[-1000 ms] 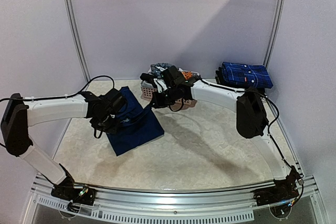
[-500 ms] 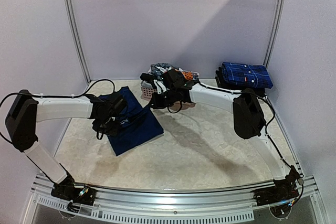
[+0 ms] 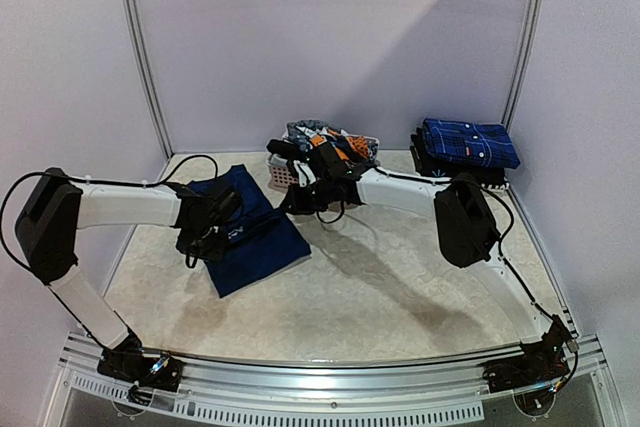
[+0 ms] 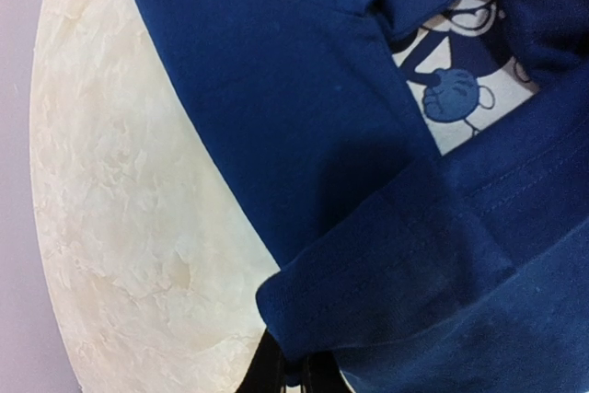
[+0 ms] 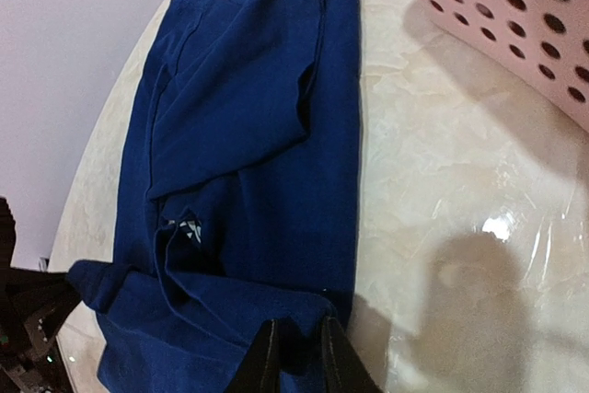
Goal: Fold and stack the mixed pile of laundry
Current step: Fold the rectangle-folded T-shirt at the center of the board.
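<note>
Top view: the shirt (image 3: 262,237) lies spread on the table (image 3: 400,287), left of centre. The pile (image 3: 325,137) sits in the basket (image 3: 283,176) at upper centre (a folded plaid stack (image 3: 468,142) is upper right).

Left wrist: my left gripper (image 4: 287,371), at the bottom edge, is clamped tight on a fold of the shirt's hem. A pale cartoon print (image 4: 456,89) shows upper right.

Right wrist: my right gripper (image 5: 296,356), at the bottom, has its fingers a sliver apart with the hem between them; whether it grips, I cannot tell. A small white mark (image 5: 184,230) on the shirt is too small to read.
</note>
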Robot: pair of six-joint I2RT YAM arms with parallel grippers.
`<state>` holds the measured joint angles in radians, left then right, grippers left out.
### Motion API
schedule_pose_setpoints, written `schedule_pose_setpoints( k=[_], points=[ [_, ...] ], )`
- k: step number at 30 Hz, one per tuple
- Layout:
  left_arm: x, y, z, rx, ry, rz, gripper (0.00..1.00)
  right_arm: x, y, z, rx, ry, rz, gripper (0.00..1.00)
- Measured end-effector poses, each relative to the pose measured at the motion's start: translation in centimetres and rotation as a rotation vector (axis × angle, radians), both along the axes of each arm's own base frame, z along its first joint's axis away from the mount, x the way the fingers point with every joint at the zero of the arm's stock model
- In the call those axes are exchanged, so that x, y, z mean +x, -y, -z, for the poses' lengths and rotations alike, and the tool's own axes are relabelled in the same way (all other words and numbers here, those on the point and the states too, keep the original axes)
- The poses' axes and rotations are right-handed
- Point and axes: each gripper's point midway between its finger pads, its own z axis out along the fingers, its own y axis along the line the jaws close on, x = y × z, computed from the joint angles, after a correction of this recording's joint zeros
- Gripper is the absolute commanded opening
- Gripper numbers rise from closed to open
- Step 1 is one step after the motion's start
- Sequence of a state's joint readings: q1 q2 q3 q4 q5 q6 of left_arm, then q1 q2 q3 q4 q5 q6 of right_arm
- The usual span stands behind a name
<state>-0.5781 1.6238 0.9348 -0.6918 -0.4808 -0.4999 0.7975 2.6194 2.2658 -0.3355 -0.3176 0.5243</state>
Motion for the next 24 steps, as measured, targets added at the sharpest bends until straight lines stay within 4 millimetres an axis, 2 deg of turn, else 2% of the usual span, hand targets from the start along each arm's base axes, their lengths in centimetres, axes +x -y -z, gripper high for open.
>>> schedule_pose_setpoints(
  k=[8, 11, 17, 24],
  points=[
    [0.0, -0.2, 0.9, 0.010, -0.012, -0.016, 0.00, -0.1, -0.2, -0.2, 0.014, -0.005, -0.010, 0.41],
    [0.2, -0.3, 0.9, 0.006, -0.005, -0.029, 0.04, -0.3, -0.3, -0.2, 0.013, -0.003, -0.026, 0.50],
    [0.8, -1.3, 0.8, 0.006, 0.019, -0.082, 0.25, -1.1, 0.5, -1.7, -0.007, 0.014, -0.054, 0.57],
    [2.3, -3.3, -0.3, 0.032, 0.083, -0.164, 0.45, -3.8, 3.8, -6.3, -0.028, 0.068, -0.059, 0.57]
  ],
)
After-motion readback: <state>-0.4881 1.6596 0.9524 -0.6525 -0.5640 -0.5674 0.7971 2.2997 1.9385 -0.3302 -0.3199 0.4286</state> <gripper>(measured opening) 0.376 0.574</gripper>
